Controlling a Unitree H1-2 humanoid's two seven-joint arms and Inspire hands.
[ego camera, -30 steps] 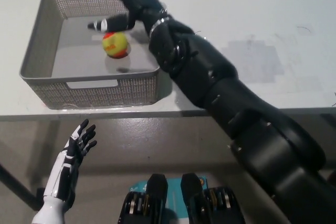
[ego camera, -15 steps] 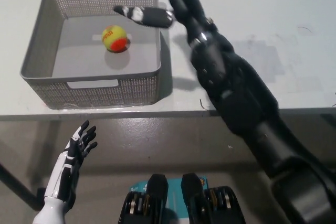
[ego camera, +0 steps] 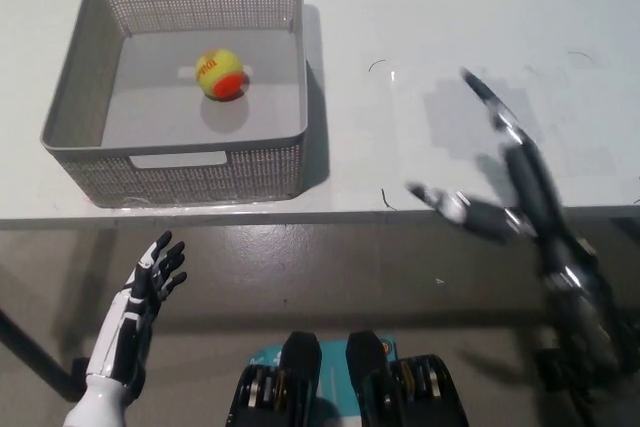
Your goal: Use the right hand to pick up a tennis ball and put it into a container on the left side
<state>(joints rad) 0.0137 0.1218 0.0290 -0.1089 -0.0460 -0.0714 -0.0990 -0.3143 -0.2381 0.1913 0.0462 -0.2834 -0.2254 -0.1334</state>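
Observation:
A yellow and orange tennis ball (ego camera: 221,74) lies inside the grey mesh basket (ego camera: 200,173) at the table's left, resting on the basket floor. My black right hand (ego camera: 510,197) is blurred with motion at the right, over the table's front edge, its fingers spread apart and holding nothing. It is well away from the basket. My white left hand (ego camera: 140,312) rests low at the lower left, below the table edge, fingers apart and empty.
The white table (ego camera: 450,47) stretches right of the basket, with a faint grey patch (ego camera: 470,117) on its surface. Its front edge runs across the middle of the picture, with grey floor below.
My right hand has pulled back from over the basket to the right and down toward the table's front edge. The ball stays in the basket. The left hand has not moved.

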